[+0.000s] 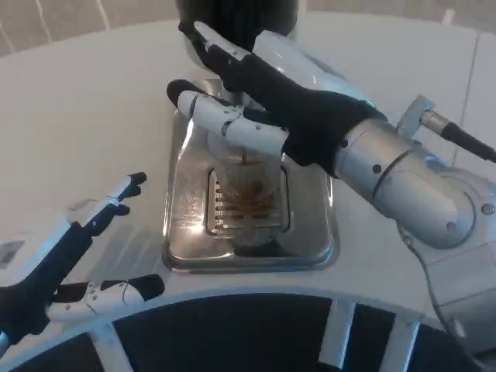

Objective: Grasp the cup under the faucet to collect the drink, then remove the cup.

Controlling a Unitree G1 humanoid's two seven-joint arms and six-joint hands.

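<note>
A clear plastic cup (244, 190) with brown drink in its bottom stands on the grille of a steel drip tray (310, 244), below the dark dispenser body (236, 12). My right hand (267, 97) reaches in from the right over the cup's top. Its thumb (229, 120) lies across the near side of the rim and hides it. The fingers (213, 46) stretch out straight behind, toward the dispenser. They are open and do not close on the cup. My left hand (74, 263) hovers left of the tray near the table's front edge, fingers spread and holding nothing.
The white table (93, 108) extends to the left and behind the tray. A black rim with white struts (256, 325) runs along the front edge. My right forearm (411, 182) crosses the space to the right of the tray.
</note>
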